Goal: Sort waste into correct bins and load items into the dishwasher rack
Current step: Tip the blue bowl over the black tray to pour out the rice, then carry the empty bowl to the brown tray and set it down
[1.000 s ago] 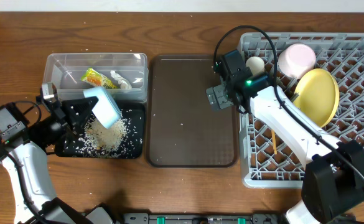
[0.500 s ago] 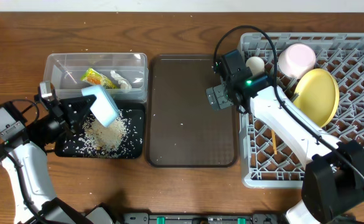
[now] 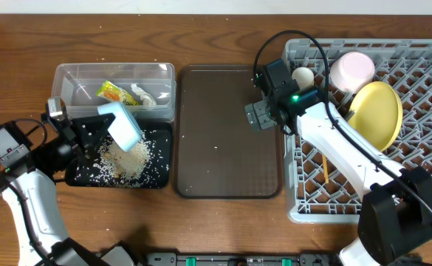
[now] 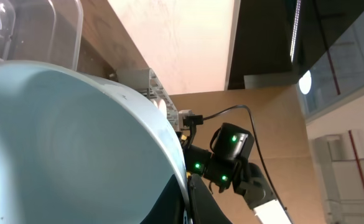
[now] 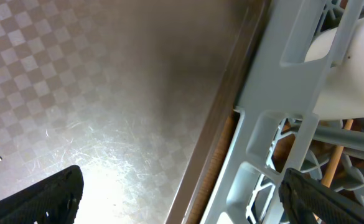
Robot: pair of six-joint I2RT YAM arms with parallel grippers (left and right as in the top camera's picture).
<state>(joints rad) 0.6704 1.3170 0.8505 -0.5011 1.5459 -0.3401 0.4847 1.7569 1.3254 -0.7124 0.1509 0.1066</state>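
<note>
light blue bowl (image 3: 125,127), white rice (image 3: 123,159) on black tray (image 3: 157,178), checkered brown tray (image 3: 227,133), grey lattice rack (image 3: 422,59), yellow plate (image 3: 378,111)

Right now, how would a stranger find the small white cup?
Look at the big grey rack on the right. In its top left corner seen from above, just left of the pink cup, sits the white cup. It is the smallest, palest dish there, far smaller than the yellow plate.
</note>
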